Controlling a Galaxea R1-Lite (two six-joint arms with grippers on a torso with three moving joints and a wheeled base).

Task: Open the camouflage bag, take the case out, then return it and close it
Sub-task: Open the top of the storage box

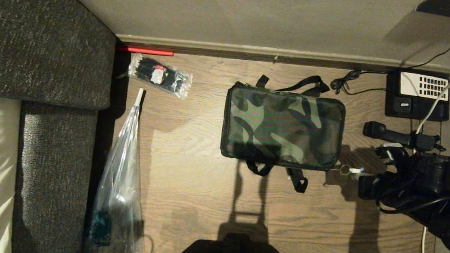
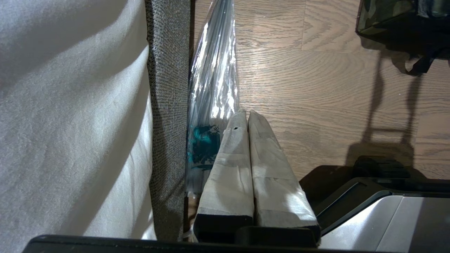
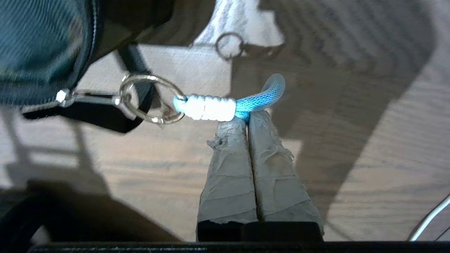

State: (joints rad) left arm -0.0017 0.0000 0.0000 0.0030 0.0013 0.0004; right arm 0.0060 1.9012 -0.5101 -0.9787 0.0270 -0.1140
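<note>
Camouflage bag (image 1: 283, 126) lies flat near the middle of the wooden floor (image 1: 195, 189), closed, black straps sticking out at its far and near edges; case not visible; right gripper (image 3: 248, 117) sits just beside the bag's near right corner, fingers (image 3: 228, 168) closed together on a pale blue cord pull (image 3: 246, 102); cord is tied to a metal ring (image 3: 151, 99) which links to the zipper slider (image 3: 63, 96) at the bag's corner; in the head view the ring and cord (image 1: 351, 170) show between bag and right arm; left gripper (image 2: 246, 114) hangs over the floor's left side near the robot's base, fingers pressed shut, holding nothing; beside it a long clear plastic umbrella (image 1: 120, 182) lies along the grey sofa (image 1: 40, 45); small clear packet of black items (image 1: 160, 75) at the far left of the floor; black desk phone with white keypad (image 1: 417, 96) at the far right, handset (image 1: 399, 137) lying in front of it, well apart from the bag.
</note>
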